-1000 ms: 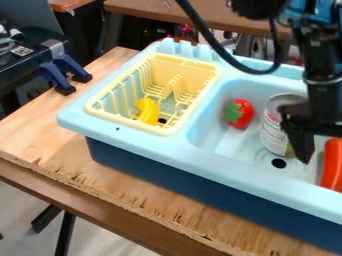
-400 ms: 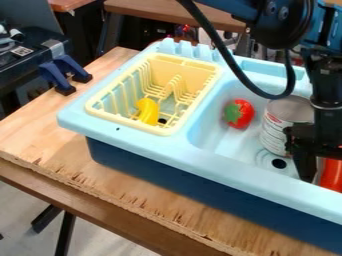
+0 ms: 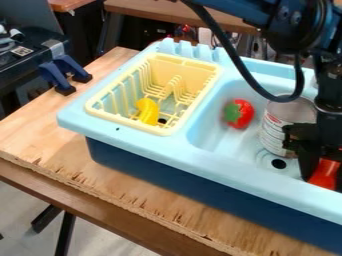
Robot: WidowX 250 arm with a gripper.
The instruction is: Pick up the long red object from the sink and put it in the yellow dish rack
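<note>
Shifted slightly right and down in the camera view since the earlier frames, bringing the gripper (image 3: 322,171) closer over the red-orange toy (image 3: 326,178). Lies low at the right end of the sink (image 3: 167,143), near the front wall, partly covered by the gripper. Cannot tell how far open or whether taking hold of the toy.

Just left, can see a metal can (image 3: 278,134) with a pale label and small print, standing in the basin beside a round dark drain hole (image 3: 278,163). Farther left, nearer the basin's divider, a glossy strawberry (image 3: 244,115) with a green top.

Made of smooth light blue plastic above, dark blue below. Fitted at the left with a pale yellow dish rack (image 3: 120,119), slatted and ribbed, with a curved bright yellow toy (image 3: 147,110) inside.

Set on a desk (image 3: 40,140) of light, grained wood, rough and splintered along the front edge. At the back left, blue clamps (image 3: 53,76) with black pads. Beyond, black equipment (image 3: 13,70) with a square code sticker (image 3: 22,51), and a brown tabletop (image 3: 153,11) behind the sink. Below left, a pale grey floor (image 3: 20,210) and dark metal legs (image 3: 65,232). Across the top right, looped over the basin, a black cable (image 3: 230,56).
</note>
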